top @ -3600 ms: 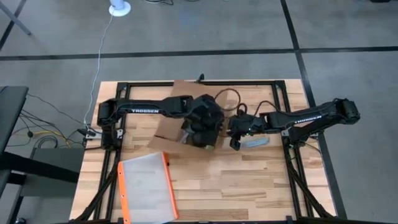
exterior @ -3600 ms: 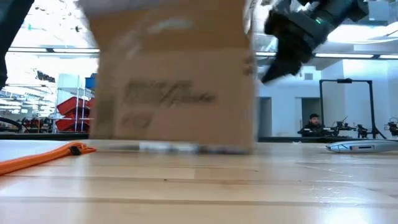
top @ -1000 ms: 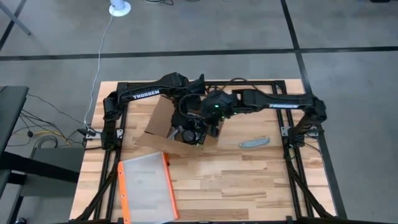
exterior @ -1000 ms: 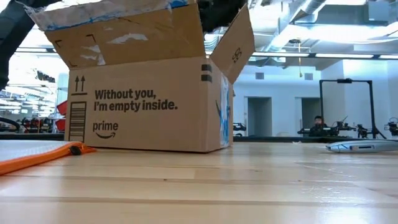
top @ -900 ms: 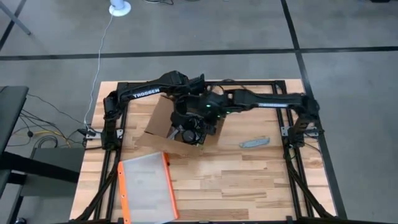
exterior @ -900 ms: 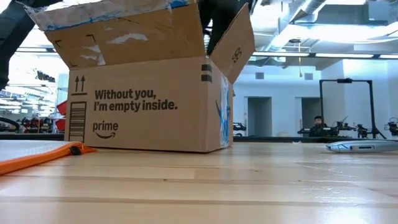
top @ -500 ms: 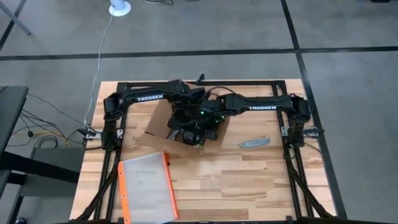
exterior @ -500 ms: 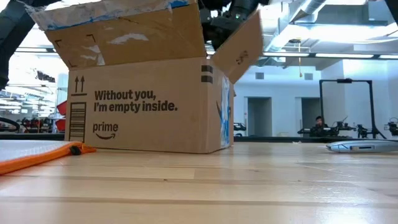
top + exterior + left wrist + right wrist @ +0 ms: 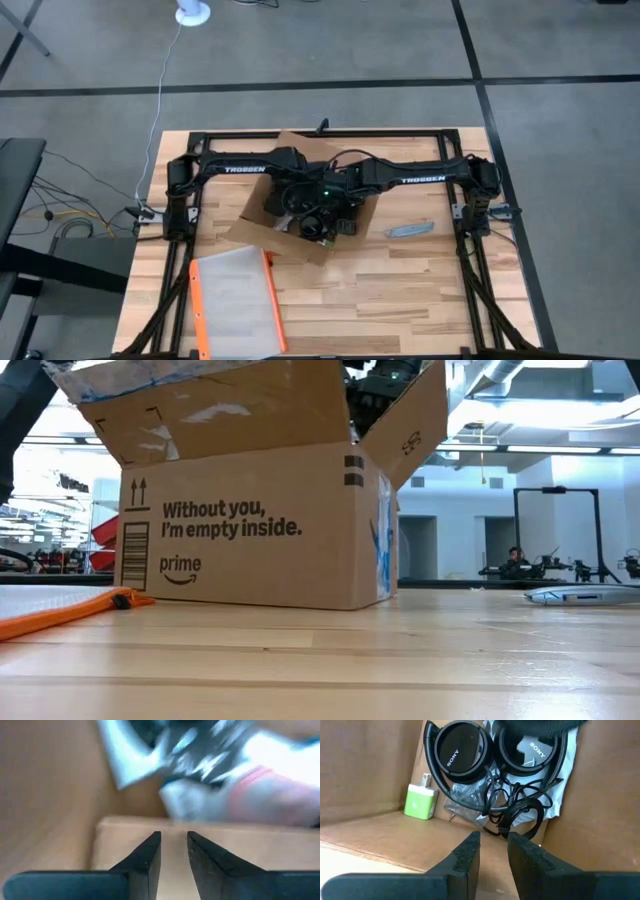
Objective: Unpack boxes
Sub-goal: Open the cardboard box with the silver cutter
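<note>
**Inspector A:** What is obscured?

**Inspector B:** In the high view both dark arms meet over the brown corrugated cardboard shipping box [image 9: 262,205], so its opening and both gripper tips are covered there. In the low view only a dark tangle of robot parts shows above the raised flaps. The left wrist view is badly blurred: a pale, shiny mass with a reddish streak beyond a cardboard edge, nothing identifiable.

**Inspector A:** Location of the box?

**Inspector B:** Left of table centre, toward the far edge, standing upright with flaps open. Its printed face carries black lettering, arrows and a barcode; torn blue-and-white tape runs along the top flap.

**Inspector A:** The grippers?

**Inspector B:** The left gripper [image 9: 174,852] sits over a cardboard edge, fingers a narrow gap apart, nothing between them. The right gripper [image 9: 493,851] is at the box rim looking in, fingers likewise slightly parted and empty.

**Inspector A:** Contents visible?

**Inspector B:** In the right wrist view: black on-ear headphones [image 9: 465,751] with tangled cable, a green-and-white plug adapter [image 9: 421,801] against the inner wall, and crumpled clear wrapping.

**Inspector A:** Elsewhere?

**Inspector B:** An orange-edged clear pouch [image 9: 238,302] lies at the near left; a small grey tool [image 9: 410,230] lies right of the box.
</note>
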